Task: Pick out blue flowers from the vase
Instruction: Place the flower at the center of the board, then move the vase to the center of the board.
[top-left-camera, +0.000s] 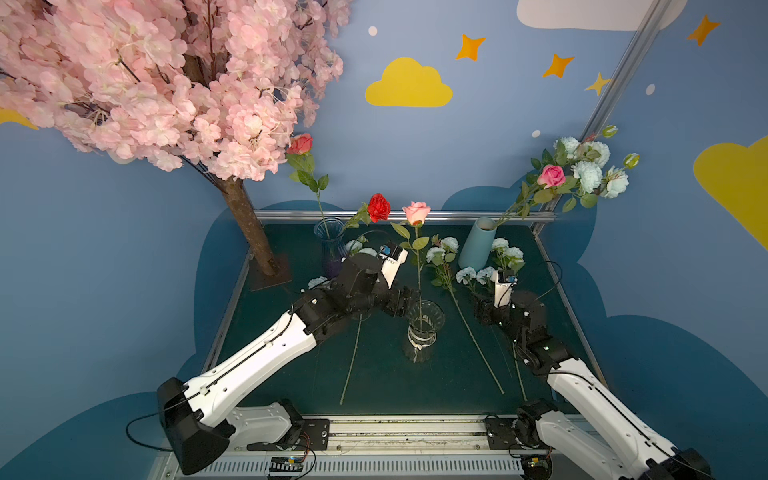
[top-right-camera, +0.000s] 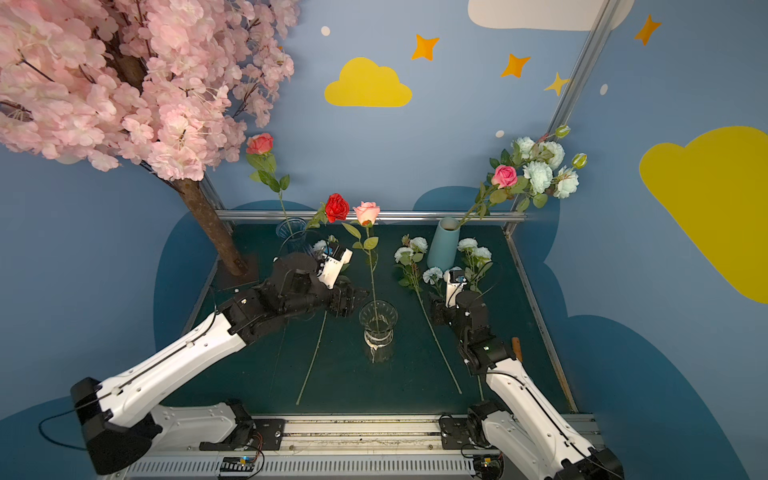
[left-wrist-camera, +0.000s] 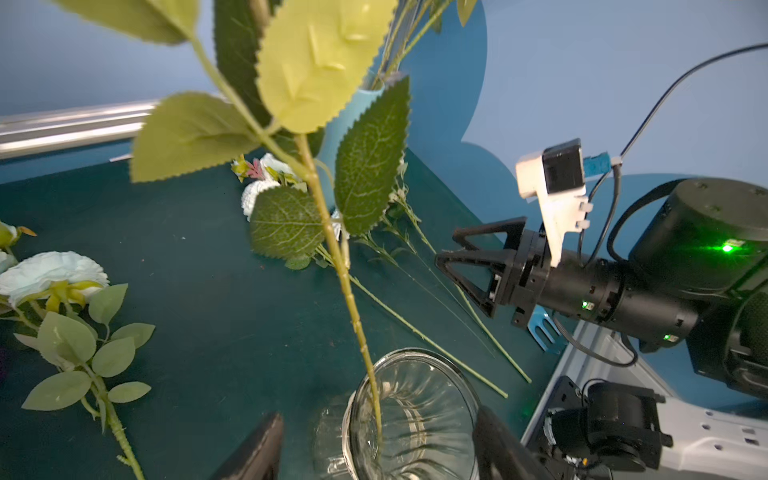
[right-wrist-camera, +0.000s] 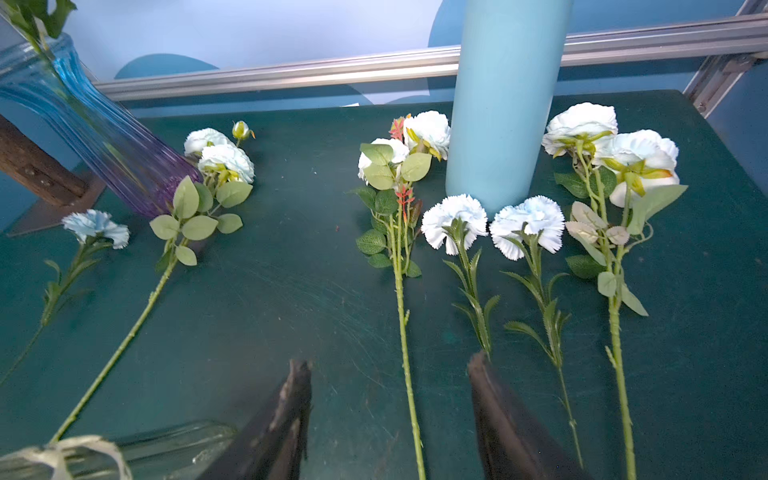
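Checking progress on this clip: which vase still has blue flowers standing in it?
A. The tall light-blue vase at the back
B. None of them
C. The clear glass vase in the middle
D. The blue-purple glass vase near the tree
A: the light-blue vase still holds a cluster of blue flowers beside a pink rose; the clear glass vase holds only a pink rose, and the blue-purple vase only red ones.

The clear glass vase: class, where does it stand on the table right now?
In both top views the clear glass vase stands mid-table between the two arms, holding only the pink rose, with blue flowers lying on the table beside it.
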